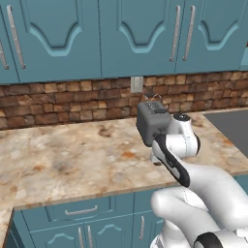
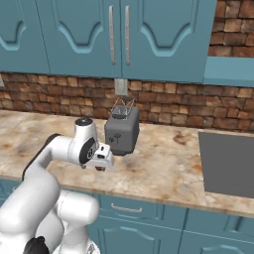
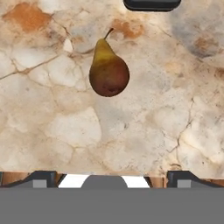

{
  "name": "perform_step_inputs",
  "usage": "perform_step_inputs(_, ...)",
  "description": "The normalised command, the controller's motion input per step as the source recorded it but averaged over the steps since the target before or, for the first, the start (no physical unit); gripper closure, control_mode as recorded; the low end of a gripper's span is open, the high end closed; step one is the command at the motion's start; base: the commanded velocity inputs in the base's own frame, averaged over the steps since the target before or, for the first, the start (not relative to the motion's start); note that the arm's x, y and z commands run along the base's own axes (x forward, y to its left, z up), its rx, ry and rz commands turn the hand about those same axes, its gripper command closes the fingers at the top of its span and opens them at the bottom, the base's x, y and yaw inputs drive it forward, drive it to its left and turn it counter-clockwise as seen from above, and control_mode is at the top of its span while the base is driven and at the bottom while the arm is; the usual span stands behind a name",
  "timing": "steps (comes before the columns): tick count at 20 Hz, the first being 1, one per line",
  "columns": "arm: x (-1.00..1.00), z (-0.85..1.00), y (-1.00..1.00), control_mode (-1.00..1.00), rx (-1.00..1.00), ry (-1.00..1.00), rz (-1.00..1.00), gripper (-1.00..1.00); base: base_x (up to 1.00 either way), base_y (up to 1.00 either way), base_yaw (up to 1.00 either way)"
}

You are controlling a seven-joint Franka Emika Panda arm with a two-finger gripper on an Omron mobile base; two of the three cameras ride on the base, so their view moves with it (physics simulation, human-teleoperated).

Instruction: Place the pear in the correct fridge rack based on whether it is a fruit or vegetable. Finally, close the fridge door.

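Note:
The pear (image 3: pixel 108 70) lies on the marbled countertop (image 3: pixel 144 127), brownish-golden, with its stem pointing toward the toaster's dark base (image 3: pixel 152 4). My gripper (image 3: pixel 111 177) hovers above the counter, open, with nothing between its fingertips. It looks straight down, and the pear lies ahead of the fingertips, apart from them. In the right base view my white hand (image 2: pixel 101 158) hangs low over the counter just left of the grey toaster (image 2: pixel 121 134). The fridge rack and the fridge door are out of view.
The grey toaster (image 1: pixel 152 123) stands near the brick backsplash, right behind the hand. A dark grey cooktop (image 2: pixel 228 163) lies in the counter to the right. Blue wall cabinets (image 1: pixel 121 34) hang above, and the counter's front edge (image 1: pixel 97 196) is close to the arm.

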Motion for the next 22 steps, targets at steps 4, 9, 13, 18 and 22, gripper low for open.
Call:
perform_step_inputs(4, 0.33, -0.23, -0.02, -1.0, 0.0, 0.0, 0.0, -1.0, 0.0, 0.0, 0.0)
perform_step_inputs(9, 0.33, -0.26, 0.0, -1.0, 0.0, 0.0, 0.0, -1.0, 0.0, 0.0, 0.0)
perform_step_inputs(13, 0.35, -0.19, 0.0, -1.0, 0.0, 0.0, 0.0, -1.0, 0.0, 0.0, 0.0)
perform_step_inputs(18, 0.39, -0.17, 0.0, -1.0, 0.0, 0.02, 0.0, -1.0, 0.0, 0.0, 0.0)
perform_step_inputs(22, 0.35, -0.21, 0.0, -1.0, 0.0, 0.01, 0.0, -1.0, 0.0, 0.0, 0.0)
